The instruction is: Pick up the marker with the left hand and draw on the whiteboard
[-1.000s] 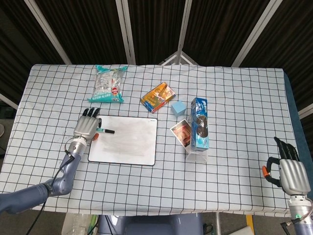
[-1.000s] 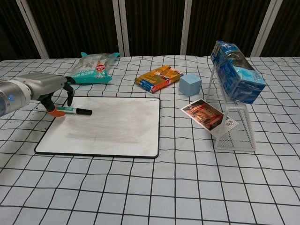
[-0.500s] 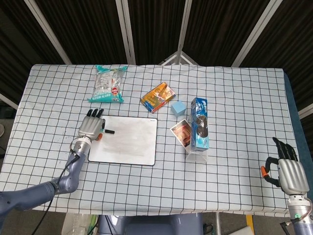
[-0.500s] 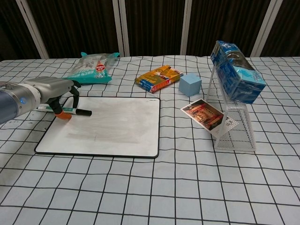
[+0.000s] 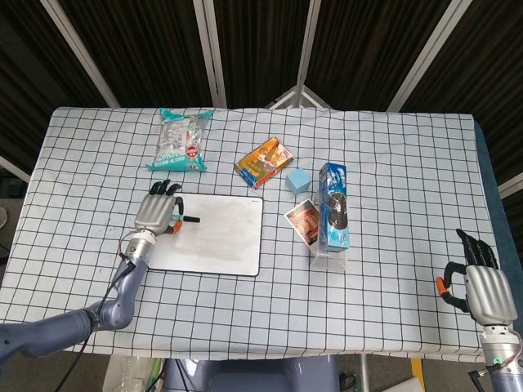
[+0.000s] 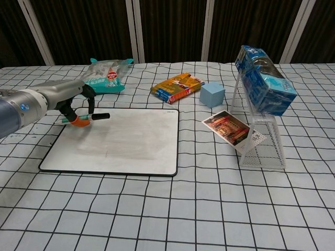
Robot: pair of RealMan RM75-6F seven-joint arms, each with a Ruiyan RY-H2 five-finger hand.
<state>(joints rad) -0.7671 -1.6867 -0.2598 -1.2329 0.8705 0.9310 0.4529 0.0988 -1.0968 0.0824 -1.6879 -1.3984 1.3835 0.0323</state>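
Checked white tablecloth (image 5: 392,163) covers the table. Left hand (image 6: 78,102) pinches the teal black-capped marker (image 6: 89,118) above the rectangular whiteboard's (image 6: 125,141) upper-left corner. Right hand (image 5: 482,286) rests apart, fingers extended, holding nothing.

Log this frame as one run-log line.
phase: grasp | left hand: holds marker above whiteboard corner | right hand: idle, holds nothing | drawing: not yet started

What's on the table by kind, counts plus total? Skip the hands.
Whiteboard: 1
Marker: 1
Snack bag: 1
Orange box: 1
Blue cube: 1
Picture card: 1
Wire rack: 1
Blue cookie box: 1
Total: 8
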